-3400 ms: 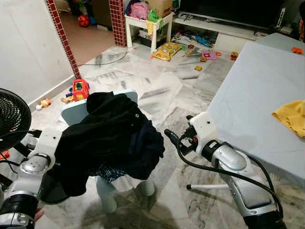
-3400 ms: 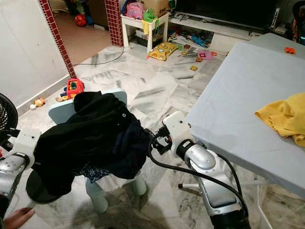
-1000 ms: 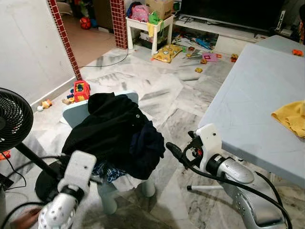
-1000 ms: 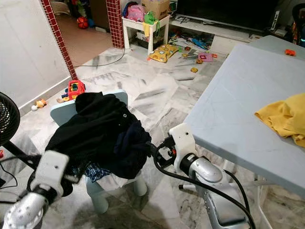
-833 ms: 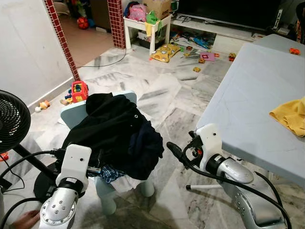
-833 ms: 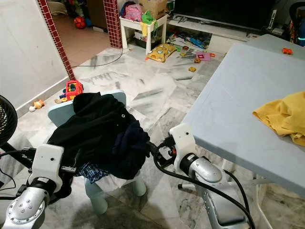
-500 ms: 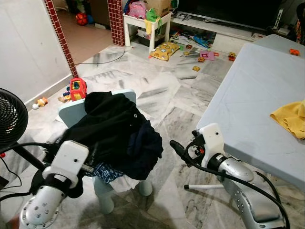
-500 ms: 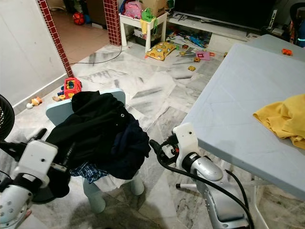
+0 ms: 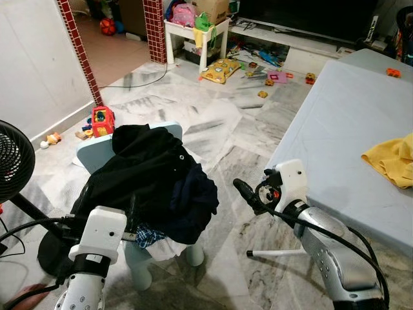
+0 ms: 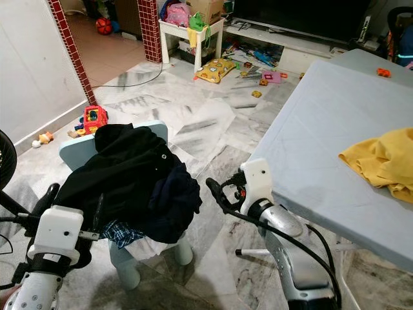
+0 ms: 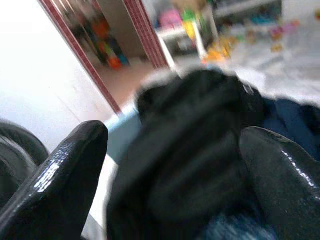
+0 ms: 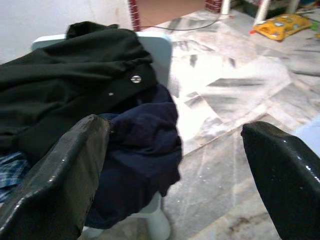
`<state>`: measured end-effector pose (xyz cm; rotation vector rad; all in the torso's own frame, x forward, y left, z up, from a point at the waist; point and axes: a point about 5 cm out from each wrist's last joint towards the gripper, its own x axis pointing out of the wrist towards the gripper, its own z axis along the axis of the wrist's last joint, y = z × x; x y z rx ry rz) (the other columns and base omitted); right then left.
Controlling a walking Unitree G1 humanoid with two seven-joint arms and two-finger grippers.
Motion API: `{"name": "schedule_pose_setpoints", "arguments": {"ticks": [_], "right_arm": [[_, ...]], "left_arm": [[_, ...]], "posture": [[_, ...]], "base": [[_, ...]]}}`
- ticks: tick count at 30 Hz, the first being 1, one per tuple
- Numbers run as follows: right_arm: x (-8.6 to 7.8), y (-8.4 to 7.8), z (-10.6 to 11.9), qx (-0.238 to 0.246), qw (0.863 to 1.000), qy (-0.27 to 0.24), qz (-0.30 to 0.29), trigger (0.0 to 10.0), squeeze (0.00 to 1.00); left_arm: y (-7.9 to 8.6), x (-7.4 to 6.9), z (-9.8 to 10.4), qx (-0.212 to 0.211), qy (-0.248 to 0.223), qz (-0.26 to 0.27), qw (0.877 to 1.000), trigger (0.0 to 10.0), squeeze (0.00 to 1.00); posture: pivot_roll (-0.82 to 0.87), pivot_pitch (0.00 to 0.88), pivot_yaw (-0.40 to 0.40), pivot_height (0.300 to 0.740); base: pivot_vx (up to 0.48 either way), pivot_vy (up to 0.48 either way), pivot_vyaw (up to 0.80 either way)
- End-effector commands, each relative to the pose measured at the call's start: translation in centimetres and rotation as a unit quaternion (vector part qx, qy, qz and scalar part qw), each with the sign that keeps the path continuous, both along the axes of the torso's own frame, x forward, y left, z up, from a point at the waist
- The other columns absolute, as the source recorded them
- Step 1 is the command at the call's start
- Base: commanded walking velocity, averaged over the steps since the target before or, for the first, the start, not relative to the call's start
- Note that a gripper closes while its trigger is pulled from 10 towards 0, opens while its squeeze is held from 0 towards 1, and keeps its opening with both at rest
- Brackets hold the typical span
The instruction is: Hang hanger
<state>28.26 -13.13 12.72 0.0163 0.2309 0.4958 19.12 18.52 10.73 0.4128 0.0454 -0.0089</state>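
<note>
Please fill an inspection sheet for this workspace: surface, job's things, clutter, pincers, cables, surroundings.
Surface: grey table, a yellow cloth lying on it.
Job's things: no hanger seen; dark clothes piled on a pale blue small chair.
Clutter: toys on the marble floor.
Pincers: left pincer open, facing the clothes; right pincer open, beside them.
Cables: black cable along the right arm.
Surroundings: black fan, brick pillar.
</note>
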Motion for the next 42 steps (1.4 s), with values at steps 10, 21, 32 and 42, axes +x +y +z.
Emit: {"name": "schedule_pose_setpoints", "arguments": {"ticks": [10, 21, 32, 42], "right_arm": [[-0.5, -0.3, 0.4, -0.006, 1.000, 0.015, 0.001, 10.0, 0.00], [-1.5, -0.9, 1.1, 0.010, 1.000, 0.021, -0.017, 10.0, 0.00], [-3.6, -0.8, 1.9, 0.041, 0.999, 0.026, 0.012, 10.0, 0.00], [-6.5, 0.1, 2.6, 0.060, 0.993, 0.051, 0.093, 10.0, 0.00]], "left_arm": [[1.9, 1.4, -4.3, -0.017, 0.193, -0.078, 0.978, 10.0, 0.00], [4.7, 4.8, -5.9, 0.004, 0.243, -0.087, 0.966, 10.0, 0.00], [3.1, 8.0, -5.6, 0.003, 0.214, -0.131, 0.968, 10.0, 0.00], [1.7, 8.9, -5.4, 0.020, 0.212, -0.176, 0.961, 10.0, 0.00]], "posture": [[-0.04, 0.142, -0.031, 0.740], [-0.08, 0.172, -0.002, 0.740], [-0.12, 0.197, 0.002, 0.740], [-0.15, 0.251, 0.030, 0.740]], "base": [[0.000, 0.000, 0.00], [0.000, 0.000, 0.00], [0.000, 0.000, 0.00], [0.000, 0.000, 0.00]]}}
